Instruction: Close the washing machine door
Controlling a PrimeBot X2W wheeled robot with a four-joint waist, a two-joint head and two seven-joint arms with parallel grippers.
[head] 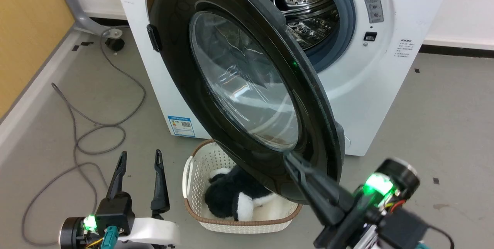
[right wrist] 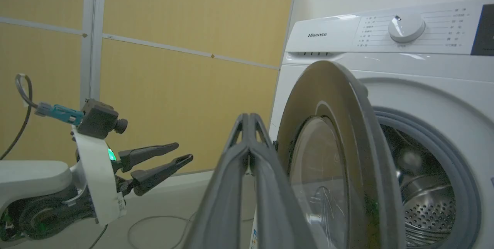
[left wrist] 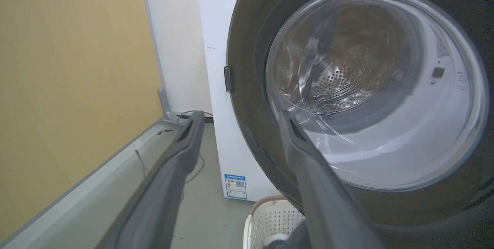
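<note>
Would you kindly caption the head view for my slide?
Shut right gripper at the half-open washing machine door, left gripper open.

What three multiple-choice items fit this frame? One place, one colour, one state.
1. Where is the basket?
A. on the machine's top
B. on the floor, under the door
C. in the drum

2. What colour is the door's rim?
A. black
B. white
C. red

3. How do the left fingers stand?
A. shut on a cable
B. shut on the door
C. spread, holding nothing

Key:
1 B: the head view shows it on the floor below the door's lower edge.
2 A: the rim is glossy black around clear glass.
3 C: a gap shows between them in the head and left wrist views.
</note>
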